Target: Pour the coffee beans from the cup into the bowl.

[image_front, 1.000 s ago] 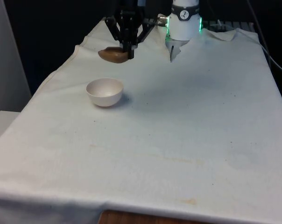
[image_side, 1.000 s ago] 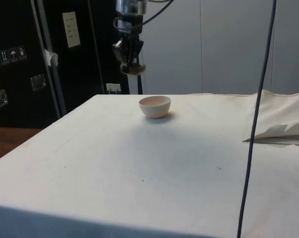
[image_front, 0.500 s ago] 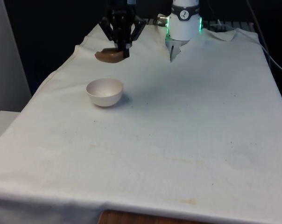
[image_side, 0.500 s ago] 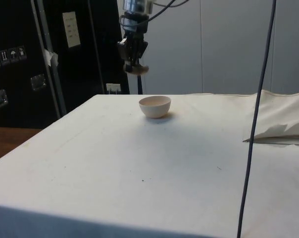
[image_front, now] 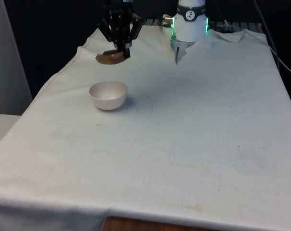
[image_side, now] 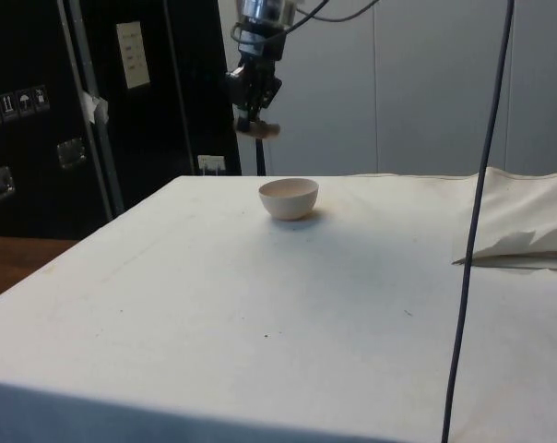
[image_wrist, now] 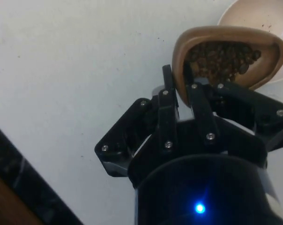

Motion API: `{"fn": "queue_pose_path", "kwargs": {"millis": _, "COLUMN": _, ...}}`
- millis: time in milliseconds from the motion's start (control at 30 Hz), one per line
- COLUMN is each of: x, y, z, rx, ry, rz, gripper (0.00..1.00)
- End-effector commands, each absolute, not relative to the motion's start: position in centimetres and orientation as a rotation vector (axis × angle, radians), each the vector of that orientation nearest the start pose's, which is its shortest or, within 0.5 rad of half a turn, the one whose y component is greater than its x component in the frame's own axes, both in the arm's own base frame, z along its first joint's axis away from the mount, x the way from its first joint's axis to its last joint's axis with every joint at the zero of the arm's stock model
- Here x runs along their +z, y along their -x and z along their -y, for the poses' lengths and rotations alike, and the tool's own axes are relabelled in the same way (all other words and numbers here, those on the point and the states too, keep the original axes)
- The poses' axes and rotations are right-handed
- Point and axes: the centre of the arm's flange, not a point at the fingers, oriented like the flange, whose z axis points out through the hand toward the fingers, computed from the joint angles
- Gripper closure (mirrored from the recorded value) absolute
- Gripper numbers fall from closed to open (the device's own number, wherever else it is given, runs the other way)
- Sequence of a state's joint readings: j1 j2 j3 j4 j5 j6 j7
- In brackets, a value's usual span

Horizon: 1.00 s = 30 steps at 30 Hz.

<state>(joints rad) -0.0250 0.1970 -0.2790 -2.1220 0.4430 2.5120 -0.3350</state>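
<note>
About as high as before, end effector (image_front: 120, 52) with cup (image_front: 108, 57).

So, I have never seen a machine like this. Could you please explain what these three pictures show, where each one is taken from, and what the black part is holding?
This is a white robot arm ending in a black gripper with two fingers. One picture looks across the table toward the robot, one looks from the table's side, and one comes from a camera on the robot's wrist, looking down past the fingers.

The table is covered with a white cloth. On it stands a pale bowl; the wrist view shows a few dark specks inside it.

The fingers pinch the rim of a brown cup that holds coffee beans. The cup hangs in the air, higher than the bowl and not touching it.
</note>
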Motion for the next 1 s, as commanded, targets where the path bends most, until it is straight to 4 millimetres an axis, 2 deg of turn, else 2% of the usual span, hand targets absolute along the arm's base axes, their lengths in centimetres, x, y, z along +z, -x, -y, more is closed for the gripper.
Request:
{"fn": "queue_pose_path", "kwargs": {"millis": 0, "x": 34.2, "y": -55.9, "z": 17.7, "rx": -0.404, "ry": 2.911, "rz": -0.428, "gripper": 1.00}}
{"fn": "queue_pose_path", "kwargs": {"millis": 567, "x": 33.5, "y": -54.5, "z": 21.3, "rx": -0.426, "ry": 2.761, "rz": -0.442, "gripper": 1.00}}
{"fn": "queue_pose_path", "kwargs": {"millis": 667, "x": 33.4, "y": -54.4, "z": 21.3, "rx": -0.425, "ry": 2.773, "rz": -0.445, "gripper": 1.00}}
{"fn": "queue_pose_path", "kwargs": {"millis": 967, "x": 32.5, "y": -53.6, "z": 23.8, "rx": -0.426, "ry": 2.673, "rz": -0.448, "gripper": 1.00}}
